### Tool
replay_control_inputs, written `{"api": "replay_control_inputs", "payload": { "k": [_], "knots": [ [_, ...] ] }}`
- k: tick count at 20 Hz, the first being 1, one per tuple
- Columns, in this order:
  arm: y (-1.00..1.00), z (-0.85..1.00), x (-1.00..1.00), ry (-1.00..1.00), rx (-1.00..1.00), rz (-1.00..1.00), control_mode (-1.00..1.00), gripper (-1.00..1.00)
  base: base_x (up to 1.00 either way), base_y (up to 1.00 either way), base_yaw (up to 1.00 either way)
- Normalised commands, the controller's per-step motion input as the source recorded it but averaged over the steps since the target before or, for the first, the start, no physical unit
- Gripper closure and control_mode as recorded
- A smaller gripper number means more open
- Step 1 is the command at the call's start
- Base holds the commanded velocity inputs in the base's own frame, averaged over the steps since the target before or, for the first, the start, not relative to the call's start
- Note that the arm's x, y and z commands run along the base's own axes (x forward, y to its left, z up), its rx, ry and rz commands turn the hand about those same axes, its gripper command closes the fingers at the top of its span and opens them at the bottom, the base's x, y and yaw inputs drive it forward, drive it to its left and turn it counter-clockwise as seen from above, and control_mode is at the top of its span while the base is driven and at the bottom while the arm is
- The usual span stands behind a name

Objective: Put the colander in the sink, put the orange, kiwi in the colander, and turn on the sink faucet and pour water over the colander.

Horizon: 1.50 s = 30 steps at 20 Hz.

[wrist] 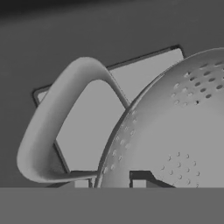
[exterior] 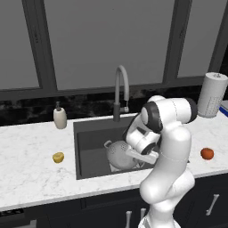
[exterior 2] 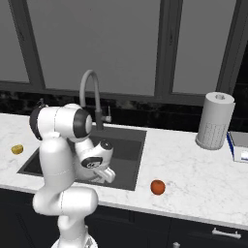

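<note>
The silver colander (exterior: 119, 154) sits down inside the dark sink (exterior: 89, 142), near the middle of the basin. My gripper (wrist: 109, 183) is at its rim beside one loop handle (wrist: 48, 127), and the rim runs between the two dark fingertips, so the jaws are shut on it. The sink's lighter floor patch (wrist: 100, 122) lies behind the handle. The orange (exterior: 207, 153) (exterior 2: 157, 187) rests on the counter right of the sink. Left of the sink, the kiwi (exterior: 58, 157) (exterior 2: 17, 149) lies on the counter. The sink faucet (exterior: 120, 89) (exterior 2: 92, 92) arches over the basin's back edge.
A cream soap bottle (exterior: 60, 117) stands at the sink's back left corner. A paper towel roll (exterior: 212, 95) (exterior 2: 214, 121) stands at the back right, with a blue and white box (exterior 2: 238, 145) beside it. My arm leans over the sink's front right.
</note>
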Motion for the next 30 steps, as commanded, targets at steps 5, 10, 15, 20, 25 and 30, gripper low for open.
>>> {"api": "replay_control_inputs", "payload": {
  "k": [5,10,15,20,25,30],
  "knots": [
    [-0.17,0.13,-0.03,-0.02,0.0,0.05,-1.0,-1.0,0.0,0.0,0.0],
    [-0.21,0.31,-0.04,-0.01,0.01,0.04,-1.0,-1.0,0.0,0.0,0.0],
    [-0.21,0.44,-0.07,0.0,0.09,0.02,-1.0,-1.0,0.0,0.0,0.0],
    [-0.25,0.52,-0.11,0.0,0.09,0.01,-1.0,-1.0,0.0,0.0,0.0],
    [-0.17,0.67,-0.04,0.03,0.03,0.0,-1.0,-1.0,0.0,0.0,0.0],
    [-0.19,0.75,-0.03,0.09,0.02,0.0,-1.0,-1.0,0.0,0.0,0.0]
  ]
}}
